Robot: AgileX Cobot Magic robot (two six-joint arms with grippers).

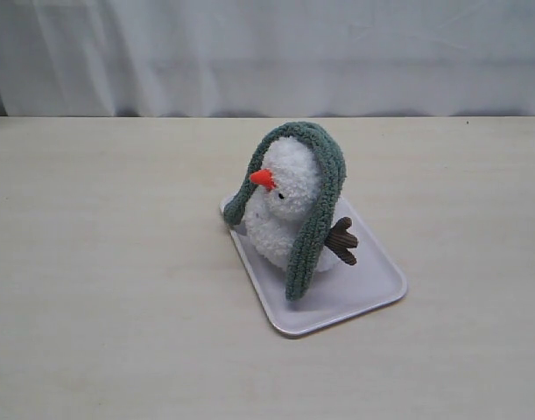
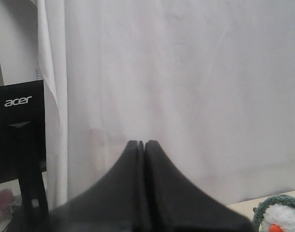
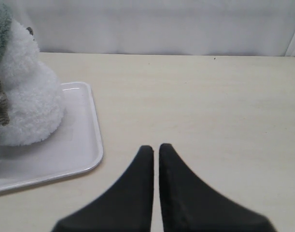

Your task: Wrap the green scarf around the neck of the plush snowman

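Observation:
The plush snowman sits on a white tray, leaning left, orange nose pointing left. The green scarf lies over the top of its head like a hood; one end hangs down past the brown twig arm, the other down the far side under the nose. Neither gripper shows in the exterior view. My left gripper is shut on nothing and faces the curtain, with the snowman and scarf at the view's corner. My right gripper is shut and empty, low over the table beside the tray and snowman.
A pale wooden table stretches around the tray on all sides. A white curtain hangs along the back edge. A black Acer monitor stands off the table beyond the left arm.

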